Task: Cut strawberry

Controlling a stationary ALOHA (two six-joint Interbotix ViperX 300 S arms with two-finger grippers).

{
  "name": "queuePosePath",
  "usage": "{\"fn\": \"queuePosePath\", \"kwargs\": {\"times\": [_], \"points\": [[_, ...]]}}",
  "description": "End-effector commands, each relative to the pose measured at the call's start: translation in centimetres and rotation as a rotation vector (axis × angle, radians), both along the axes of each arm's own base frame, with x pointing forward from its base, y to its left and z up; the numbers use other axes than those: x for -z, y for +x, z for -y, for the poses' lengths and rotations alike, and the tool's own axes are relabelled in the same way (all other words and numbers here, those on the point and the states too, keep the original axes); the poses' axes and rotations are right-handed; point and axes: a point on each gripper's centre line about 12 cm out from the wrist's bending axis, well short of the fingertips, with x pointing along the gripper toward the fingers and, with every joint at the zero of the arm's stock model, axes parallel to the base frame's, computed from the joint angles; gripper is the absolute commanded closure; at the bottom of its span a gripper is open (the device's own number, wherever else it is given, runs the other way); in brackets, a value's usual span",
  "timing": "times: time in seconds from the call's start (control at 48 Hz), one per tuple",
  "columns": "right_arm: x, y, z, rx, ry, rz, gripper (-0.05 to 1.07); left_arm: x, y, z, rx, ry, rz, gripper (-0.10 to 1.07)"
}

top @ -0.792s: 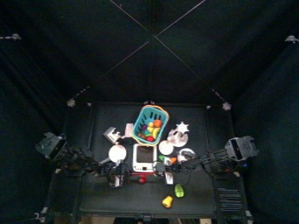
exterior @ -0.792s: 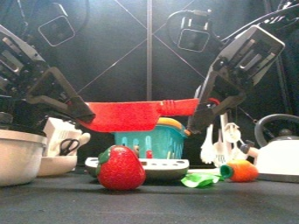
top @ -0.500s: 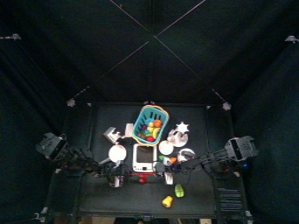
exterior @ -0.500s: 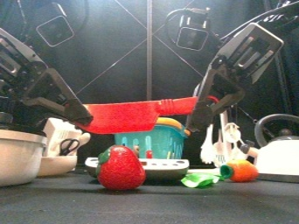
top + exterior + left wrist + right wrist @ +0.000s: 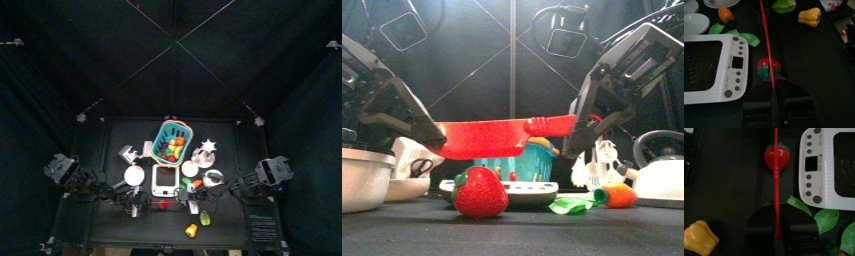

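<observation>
The small red strawberry with a green leafy top (image 5: 481, 192) lies on the black table (image 5: 543, 235) near its front edge, a little left of the middle and just in front of the white flat toy cooktop with a row of buttons (image 5: 714, 65). Directly above the fruit, not touching it, hangs a red plastic toy knife (image 5: 486, 134), its broad blade level and its edge facing down; both wrist views show the blade edge-on as a thin red line crossing the strawberry (image 5: 767, 64) (image 5: 777, 156). The left gripper (image 5: 773, 98) is clamped on the blade's left end, and the right gripper (image 5: 777, 228) is clamped on the handle end at the right, both arms slanting down to it from either side. To the right of the strawberry lie a green leaf-shaped piece (image 5: 572, 204) and a small orange piece (image 5: 616, 196), with a white kettle (image 5: 660, 172) at the right edge. A yellow bell pepper piece (image 5: 191, 230) sits nearer the front edge. Behind the cooktop stands a teal plastic basket holding coloured pieces (image 5: 171, 142), and white round bowls (image 5: 366, 176) sit at the left.
</observation>
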Motion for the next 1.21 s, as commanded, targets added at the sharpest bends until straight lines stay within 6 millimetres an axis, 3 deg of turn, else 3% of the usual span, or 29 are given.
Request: {"fn": "queuePosePath", "kwargs": {"times": [0.0,0.292,0.583,1.188], "points": [[-1.5,0.9,-0.6,-0.011,0.006,0.037,0.71,-1.0,0.9,0.2,-0.003,-0.01,0.038,0.6],[-1.3,1.5,-0.8,-0.004,-0.017,-0.023,0.72,-0.4,1.1,0.3,-0.003,-0.004,0.02,0.6],[-1.1,1.7,-1.1,0.002,-0.022,-0.067,0.85,0.4,1.4,0.6,0.003,0.005,-0.005,0.6],[0.5,1.9,-0.9,0.003,-0.029,-0.086,0.87,1.6,1.5,0.6,0.003,0.008,-0.052,0.61]]}}
